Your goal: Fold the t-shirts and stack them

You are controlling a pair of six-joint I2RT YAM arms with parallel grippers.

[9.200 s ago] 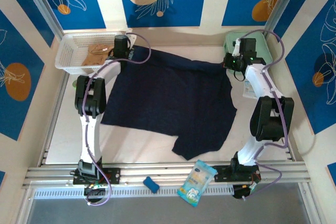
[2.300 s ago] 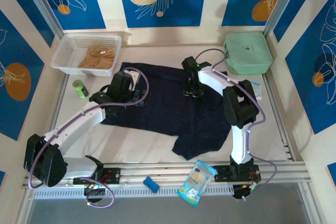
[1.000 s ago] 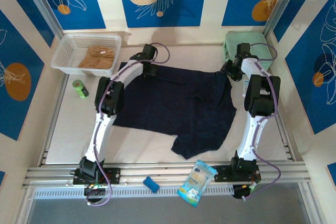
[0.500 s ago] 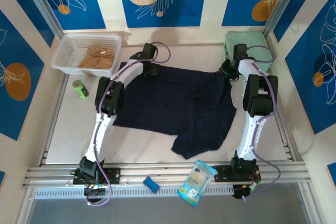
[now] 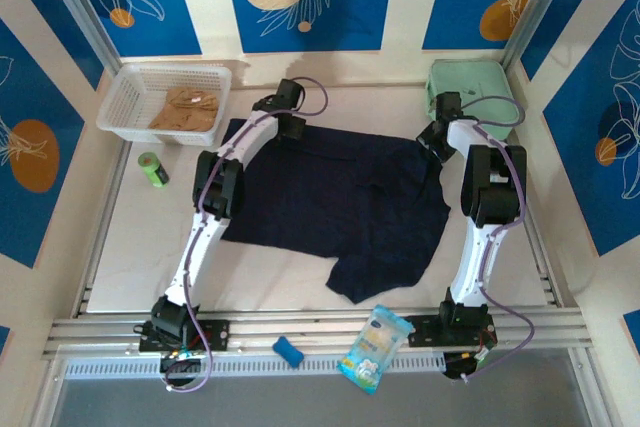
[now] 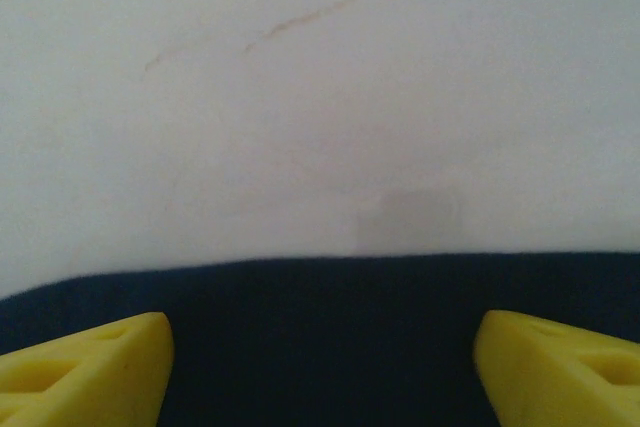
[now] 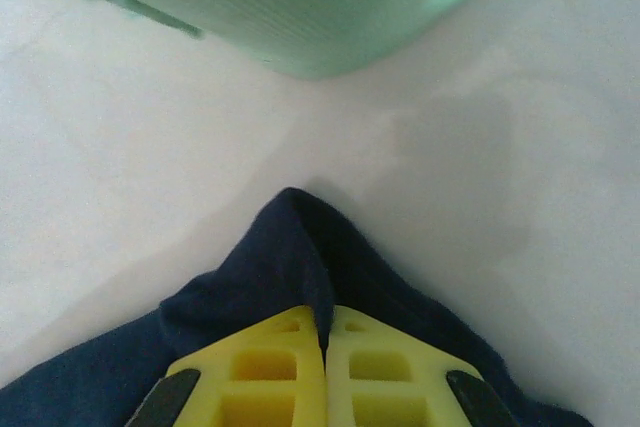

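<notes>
Now | tan t-shirt [image 5: 186,107] in basket [image 5: 118,97], upper left | left gripper [image 5: 291,129] jaws spread wide, arm stretched far; hem of navy t-shirt [image 5: 330,197] lies across between its fingers | navy shirt flat mid-frame, long axis left-right | right gripper [image 7: 326,319] pinched onto upper-right corner cloth; left likely closes next.

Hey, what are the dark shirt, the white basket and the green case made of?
The navy t-shirt: soft matte knit cloth, probably cotton; it lies limp and creases. The basket: white plastic, seemingly slightly glossy, with a moulded lattice wall. The green case: mint, matte, finely textured in the right wrist view, so likely fabric-covered, though unsure.
</notes>
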